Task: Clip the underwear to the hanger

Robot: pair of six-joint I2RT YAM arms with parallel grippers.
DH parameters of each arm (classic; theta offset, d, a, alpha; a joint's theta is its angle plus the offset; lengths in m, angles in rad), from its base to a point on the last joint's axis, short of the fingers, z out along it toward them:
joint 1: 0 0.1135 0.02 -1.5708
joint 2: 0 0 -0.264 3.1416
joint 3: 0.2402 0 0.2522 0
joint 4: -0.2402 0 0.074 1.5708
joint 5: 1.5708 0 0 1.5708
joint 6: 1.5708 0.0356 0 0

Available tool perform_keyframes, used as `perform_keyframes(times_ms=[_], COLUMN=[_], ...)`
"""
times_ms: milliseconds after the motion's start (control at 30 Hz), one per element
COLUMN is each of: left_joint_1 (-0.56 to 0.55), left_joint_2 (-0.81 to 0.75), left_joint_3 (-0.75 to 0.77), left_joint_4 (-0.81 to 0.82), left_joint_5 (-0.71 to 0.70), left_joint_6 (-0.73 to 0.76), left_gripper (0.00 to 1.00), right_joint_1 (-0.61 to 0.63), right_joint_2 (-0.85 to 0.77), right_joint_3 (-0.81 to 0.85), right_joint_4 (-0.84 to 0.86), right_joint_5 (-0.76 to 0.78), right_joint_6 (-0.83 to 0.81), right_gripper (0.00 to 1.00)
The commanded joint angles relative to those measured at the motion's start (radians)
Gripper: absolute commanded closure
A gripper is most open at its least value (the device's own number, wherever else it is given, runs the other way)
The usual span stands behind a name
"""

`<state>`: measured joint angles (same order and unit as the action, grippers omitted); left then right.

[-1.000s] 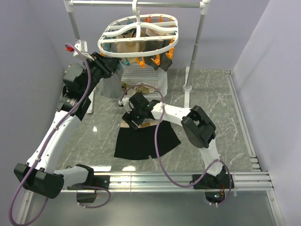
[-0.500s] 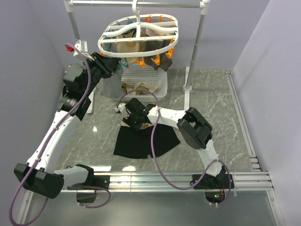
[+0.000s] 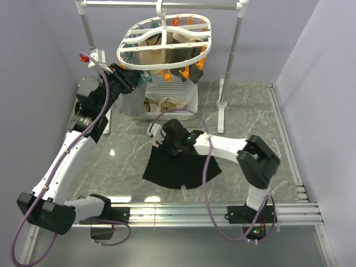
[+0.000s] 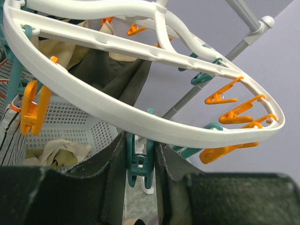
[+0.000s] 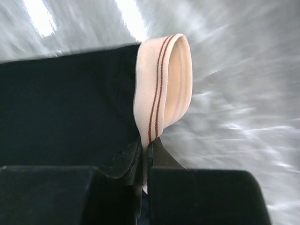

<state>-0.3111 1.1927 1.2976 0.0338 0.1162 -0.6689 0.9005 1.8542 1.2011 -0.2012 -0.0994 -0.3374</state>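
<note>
Two grips, R hand (image 5: 146,150) pinching underwear (image 5: 61,103), L hand (image 4: 139,144) on hanger clip (image 4: 139,168)

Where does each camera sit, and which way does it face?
Top external: above, behind the bases, looking down on table; left arm, right arm show.
Left wrist: looks forward at hanger; left tool grips a teal clothespin.
Right wrist: looks down on underwear; right tool shut on its waistband.
Shared: top and left wrist both show hanger.

Left end effector (image 4: 139,140) raised, part-closed; right end effector (image 5: 146,146) low, pinched tight.
</note>
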Motion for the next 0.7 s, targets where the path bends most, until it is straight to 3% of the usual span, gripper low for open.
perform_keyframes(times_ms=[0, 233, 667], left_joint_1=[0.001, 0.001, 0.001], left_joint_2=[-0.033, -0.027, -0.013], left_joint_3=[-0.009, -0.003, 0.0], left_joint_4=[0.005, -0.024, -0.031], left_joint_5=[-0.012, -0.032, -0.016], left_joint_6=[0.028, 0.052, 0.089], left_gripper=[1.0, 1.0, 1.0], right_joint_1=[-0.006, -0.006, -0.006], right_joint_2=[-0.182, -0.329, -0.343], right_joint_3=[0.026, 0.08, 0.313], right_joint_4=[0.092, 0.048, -0.184], right_joint_5=[0.037, -0.014, 0.086], right_joint_6=[-0.068, -0.063, -0.06], right_gripper=[1.0, 1.0, 1.0])
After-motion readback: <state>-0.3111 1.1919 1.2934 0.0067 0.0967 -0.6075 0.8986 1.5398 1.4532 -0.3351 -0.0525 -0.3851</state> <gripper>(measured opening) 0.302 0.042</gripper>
